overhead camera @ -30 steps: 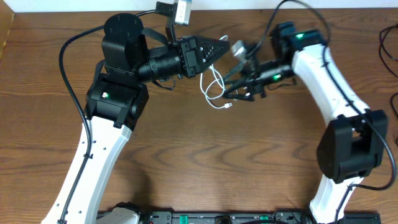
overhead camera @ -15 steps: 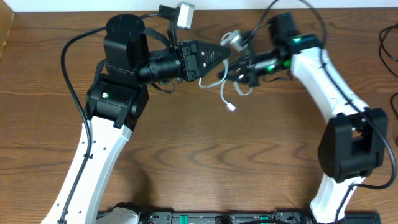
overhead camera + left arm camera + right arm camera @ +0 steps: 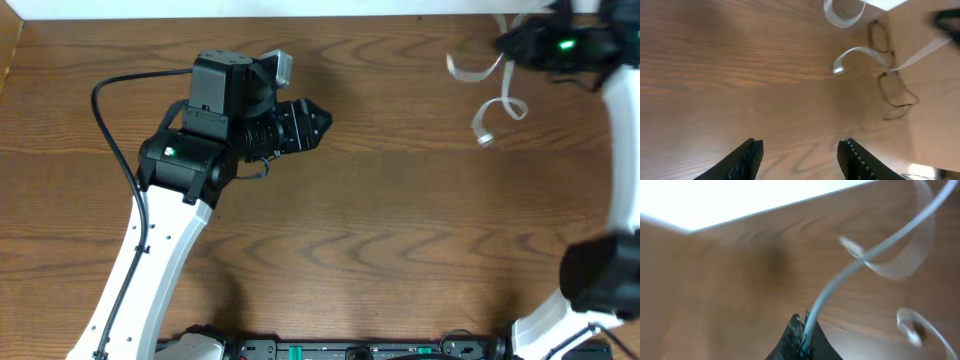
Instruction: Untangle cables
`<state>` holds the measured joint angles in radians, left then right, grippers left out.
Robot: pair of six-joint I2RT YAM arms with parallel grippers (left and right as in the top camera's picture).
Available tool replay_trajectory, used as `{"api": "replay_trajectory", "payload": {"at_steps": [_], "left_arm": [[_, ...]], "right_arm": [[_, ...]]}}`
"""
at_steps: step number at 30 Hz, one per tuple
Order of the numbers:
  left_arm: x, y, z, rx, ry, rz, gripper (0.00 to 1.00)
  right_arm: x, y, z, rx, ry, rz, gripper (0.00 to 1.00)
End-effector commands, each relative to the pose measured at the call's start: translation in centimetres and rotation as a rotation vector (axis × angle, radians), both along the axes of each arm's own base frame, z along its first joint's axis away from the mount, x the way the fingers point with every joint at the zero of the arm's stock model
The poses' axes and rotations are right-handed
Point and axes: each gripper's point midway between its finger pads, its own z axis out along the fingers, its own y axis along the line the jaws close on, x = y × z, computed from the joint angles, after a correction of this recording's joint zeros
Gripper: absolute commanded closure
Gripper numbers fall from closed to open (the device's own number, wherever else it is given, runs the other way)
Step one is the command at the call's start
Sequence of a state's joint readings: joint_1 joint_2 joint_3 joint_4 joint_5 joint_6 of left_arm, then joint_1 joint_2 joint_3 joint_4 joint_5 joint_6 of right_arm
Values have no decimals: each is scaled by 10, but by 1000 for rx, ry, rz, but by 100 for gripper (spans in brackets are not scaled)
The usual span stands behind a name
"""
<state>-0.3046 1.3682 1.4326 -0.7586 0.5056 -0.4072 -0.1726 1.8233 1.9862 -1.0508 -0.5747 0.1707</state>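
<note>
One white cable (image 3: 860, 260) hangs in blurred loops.

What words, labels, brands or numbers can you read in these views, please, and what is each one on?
None can be read.
The left arm and the right arm: a green light each, no lettering visible.
The black strip at the overhead view's bottom edge: marks too small to read.
The white cable: blurred, no marking visible.
</note>
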Motion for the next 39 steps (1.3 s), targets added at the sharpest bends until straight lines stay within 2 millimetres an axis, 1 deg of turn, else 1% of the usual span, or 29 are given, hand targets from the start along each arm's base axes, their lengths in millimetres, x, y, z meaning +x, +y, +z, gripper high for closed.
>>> {"api": "replay_trajectory", "payload": {"at_steps": [1,2,4,9,10,11,12,14,15,16,20,22,26,27,28,29,30,31,32,34,38,39], "left_arm": [[7,11,-3,86,-45,10,47],[7,11,-3,89,-50,6,47],[7,12,-4,94,-52,11,46],[7,14,-6,107,-46,21,47],[7,15,-6,109,-43,21,47],[7,15,-7,109,-42,21,47],[7,15,-6,109,-43,21,47],[7,15,-6,109,-44,22,47],[7,15,-7,111,-44,24,47],[7,15,-7,111,-43,24,47],[7,15,-7,111,-43,24,47],[7,15,-7,111,-43,24,47],[7,15,-7,111,-43,24,47],[7,15,-7,111,-43,24,47],[7,15,-7,111,-43,24,47],[7,15,-7,111,-43,24,47],[7,15,-7,111,-43,24,47],[7,15,-7,111,-43,24,46],[7,15,-7,111,-43,24,47],[8,15,-7,112,-43,24,46],[8,15,-9,113,-38,24,44],[8,15,-9,113,-37,24,41]], "right_arm": [[-21,-78,27,-231,19,-343,99],[-27,-94,28,-260,35,-390,99],[-34,-116,28,-278,53,-447,99],[-46,-174,33,-279,44,-584,99],[-50,-196,37,-278,23,-632,99],[-51,-204,39,-275,11,-649,99],[-51,-218,43,-271,-12,-673,99],[-51,-231,44,-265,-26,-709,99],[-47,-242,41,-250,-28,-751,99],[-44,-246,38,-239,-27,-770,99],[-19,-266,16,-218,-30,-811,99],[-6,-277,2,-214,-30,-827,99],[16,-290,-31,-204,-9,-829,99],[20,-293,-40,-203,0,-828,96],[22,-294,-49,-200,18,-826,86],[22,-293,-58,-197,43,-824,56],[19,-292,-66,-192,73,-822,10],[17,-291,-70,-189,92,-820,1],[15,-289,-73,-182,108,-816,1],[11,-277,-72,-144,128,-781,1],[1,-253,-55,-80,130,-710,1],[-1,-245,-48,-68,124,-690,1]]}}
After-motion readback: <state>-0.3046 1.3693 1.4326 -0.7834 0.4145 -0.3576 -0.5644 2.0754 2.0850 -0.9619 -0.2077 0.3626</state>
